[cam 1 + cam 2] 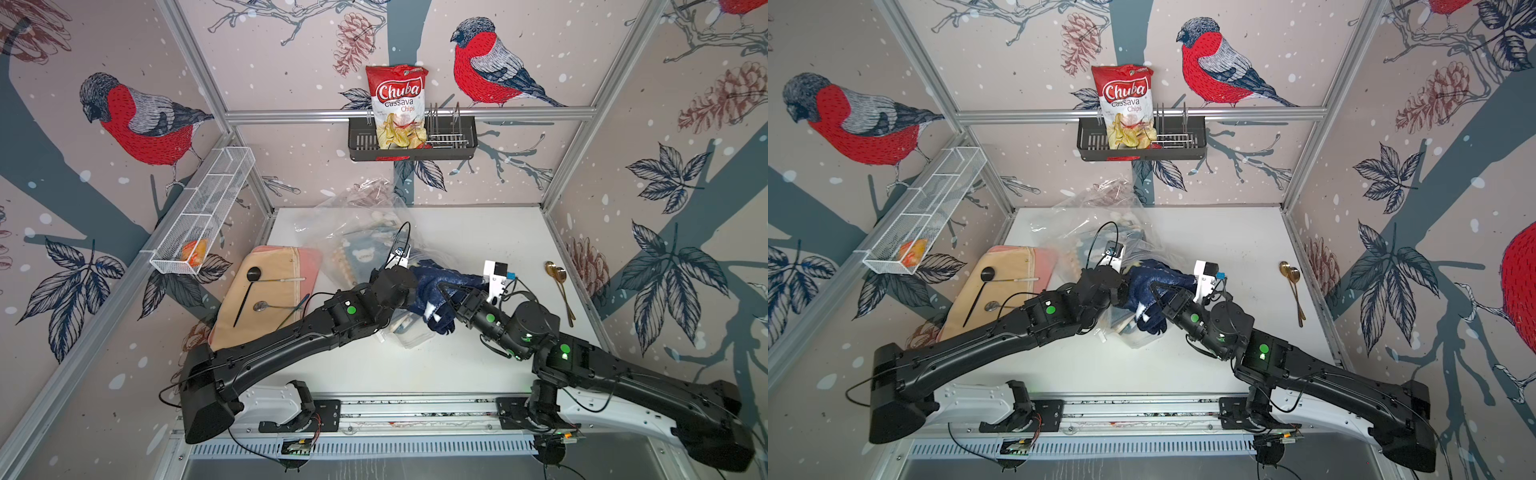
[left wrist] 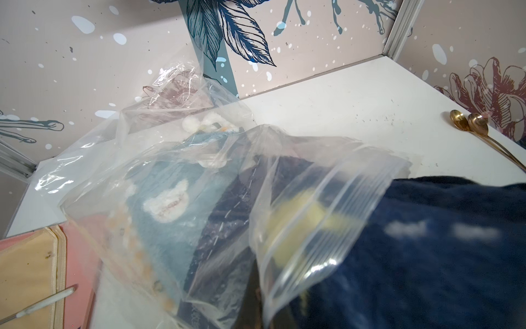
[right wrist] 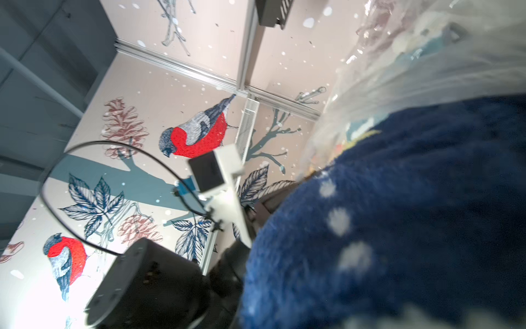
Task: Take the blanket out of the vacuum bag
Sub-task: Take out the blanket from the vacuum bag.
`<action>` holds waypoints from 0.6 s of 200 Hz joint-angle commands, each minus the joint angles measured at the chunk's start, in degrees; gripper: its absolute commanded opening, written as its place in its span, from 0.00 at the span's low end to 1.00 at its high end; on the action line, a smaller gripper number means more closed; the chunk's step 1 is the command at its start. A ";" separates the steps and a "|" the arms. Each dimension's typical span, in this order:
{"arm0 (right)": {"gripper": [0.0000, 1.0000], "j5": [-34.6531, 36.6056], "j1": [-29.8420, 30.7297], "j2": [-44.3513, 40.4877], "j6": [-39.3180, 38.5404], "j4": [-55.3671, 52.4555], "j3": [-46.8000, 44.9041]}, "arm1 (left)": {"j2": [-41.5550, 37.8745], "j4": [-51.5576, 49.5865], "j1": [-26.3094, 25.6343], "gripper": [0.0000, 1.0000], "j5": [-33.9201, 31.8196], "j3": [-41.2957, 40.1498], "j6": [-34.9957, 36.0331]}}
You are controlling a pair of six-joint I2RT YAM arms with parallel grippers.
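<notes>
The vacuum bag [image 1: 357, 232] [image 1: 1084, 224] lies crumpled at the middle of the white table, its zip-seal edge [image 2: 321, 228] toward the arms. A navy blanket [image 1: 432, 282] [image 1: 1150, 278] with white dots hangs halfway out of its mouth, bunched between both wrists. My right gripper [image 1: 444, 291] [image 1: 1154, 289] is shut on the blanket, whose pile [image 3: 398, 213] covers the jaws in the right wrist view. My left gripper [image 1: 411, 286] [image 2: 256, 299] is shut on the bag's plastic at the zip edge, mostly hidden behind it. A light blue fabric [image 2: 170, 205] with bear faces stays inside the bag.
A peach and pink mat [image 1: 266, 291] with several spoons on it lies left of the bag. Two gold spoons [image 1: 559, 286] rest near the right wall. A black rack [image 1: 411, 141] with a chips bag hangs on the back wall. A white wire basket [image 1: 203, 212] hangs on the left wall.
</notes>
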 commanded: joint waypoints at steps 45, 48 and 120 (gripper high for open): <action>0.00 4.66 0.36 -0.76 -12.45 -9.83 14.80 | -0.79 1.02 1.04 0.00 -4.00 -0.66 -4.32; 0.00 5.01 0.35 -0.76 -12.94 -10.10 15.42 | -0.75 0.97 1.08 0.00 -3.92 -0.66 -4.37; 0.00 12.90 -4.85 1.47 -24.89 -18.23 31.87 | -1.28 1.22 1.39 0.00 -4.35 -3.79 -7.05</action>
